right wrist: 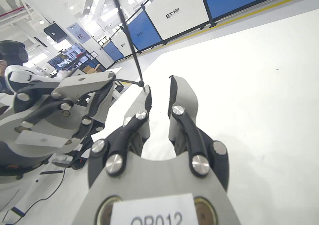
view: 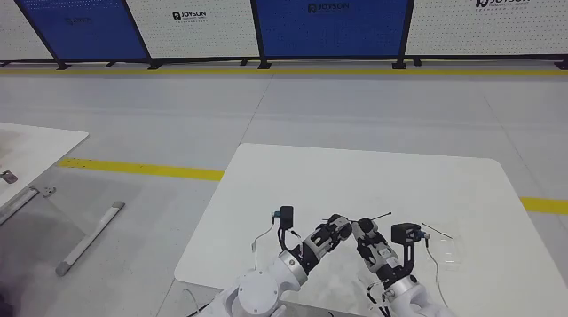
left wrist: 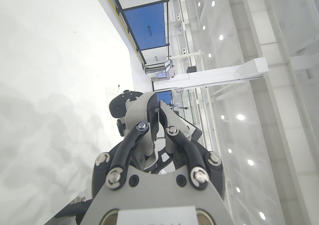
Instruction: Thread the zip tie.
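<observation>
- Thin black plastic zip tie (right wrist: pixel 124 24): held in the air over the flat white desk (view: pixel 355 175), between the two hands and near the desk's edge closest to the robot.
- Left hand (left wrist: pixel 158 109): fingers pressed together, clamped on a short stretch of strap just beside the small square head (right wrist: pixel 141 84).
- Right hand (right wrist: pixel 160 82): fingers apart, holding nothing. The head lies at the tip of one finger (right wrist: pixel 147 94); whether it touches cannot be told.
- Long axis: the free length runs straight out from the head. In the top view it points toward the robot's right and slightly away from the body. The short clamped stretch leaves the head at an angle to it. Whether the tail already passes through the head cannot be told.
- Handling (judged): very light, narrow and smooth. The strap is springy, bending readily across its flat face and resisting sideways, so an unsupported end will sway and spring back.
- Where to hold (judged): the strap is best taken on its flat faces, close to whichever end is being guided. The head should be clamped close by, as the left hand does, so that the opening cannot turn. A grip far from the tip leaves too much flex for aiming.
</observation>
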`<control>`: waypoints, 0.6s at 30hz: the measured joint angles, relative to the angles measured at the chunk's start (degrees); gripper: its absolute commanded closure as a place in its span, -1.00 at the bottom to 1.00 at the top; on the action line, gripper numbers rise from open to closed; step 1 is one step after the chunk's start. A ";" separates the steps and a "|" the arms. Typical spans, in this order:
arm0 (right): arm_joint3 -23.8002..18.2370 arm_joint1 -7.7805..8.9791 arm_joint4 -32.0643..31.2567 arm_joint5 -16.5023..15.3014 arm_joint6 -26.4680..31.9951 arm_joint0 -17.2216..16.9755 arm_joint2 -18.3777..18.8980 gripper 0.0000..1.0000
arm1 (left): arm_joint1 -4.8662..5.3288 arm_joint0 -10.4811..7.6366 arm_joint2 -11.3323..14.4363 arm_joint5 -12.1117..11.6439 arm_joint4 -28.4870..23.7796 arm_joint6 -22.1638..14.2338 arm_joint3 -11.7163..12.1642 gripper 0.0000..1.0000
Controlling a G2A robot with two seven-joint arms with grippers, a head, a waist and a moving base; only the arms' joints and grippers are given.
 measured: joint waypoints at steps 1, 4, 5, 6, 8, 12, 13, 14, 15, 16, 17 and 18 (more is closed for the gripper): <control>-0.22 0.01 -0.16 0.09 0.02 -0.08 -0.03 0.60 | 0.01 0.06 0.02 -0.03 0.09 -0.05 0.01 1.00; -0.65 0.02 -0.75 0.40 0.39 -0.16 -0.28 0.52 | 0.02 0.13 0.07 -0.06 0.24 -0.09 0.08 1.00; -0.74 0.02 -0.91 0.55 0.57 -0.14 -0.38 0.50 | 0.02 0.13 0.07 -0.06 0.24 -0.09 0.10 1.00; -0.81 0.02 -1.02 0.68 0.71 -0.10 -0.48 0.46 | 0.02 0.13 0.07 -0.05 0.24 -0.09 0.10 1.00; -0.87 0.00 -1.21 0.98 1.14 0.02 -0.66 0.46 | 0.01 0.14 0.07 -0.02 0.21 -0.05 0.11 1.00; -0.89 -0.03 -1.22 1.29 1.38 0.19 -0.81 0.42 | 0.00 0.15 0.03 0.01 0.20 0.05 0.11 1.00; -0.96 -0.03 -1.23 1.32 1.32 0.20 -0.85 0.42 | 0.00 0.16 0.02 0.10 0.23 0.08 0.10 1.00; -1.07 -0.04 -1.26 1.33 1.17 0.18 -0.88 0.42 | 0.00 0.17 0.01 0.16 0.24 0.10 0.08 1.00; -1.21 -0.04 -1.29 1.33 0.94 0.11 -0.89 0.42 | 0.00 0.17 0.00 0.21 0.24 0.11 0.07 1.00; -1.38 -0.04 -1.31 1.29 0.61 -0.02 -0.86 0.46 | 0.00 0.17 -0.01 0.26 0.24 0.12 0.06 1.00; -1.51 -0.03 -1.30 1.22 0.36 -0.14 -0.78 0.48 | 0.00 0.17 -0.02 0.29 0.23 0.12 0.05 1.00; -1.60 -0.01 -1.28 1.14 0.17 -0.25 -0.68 0.52 | 0.00 0.17 -0.03 0.32 0.23 0.12 0.05 1.00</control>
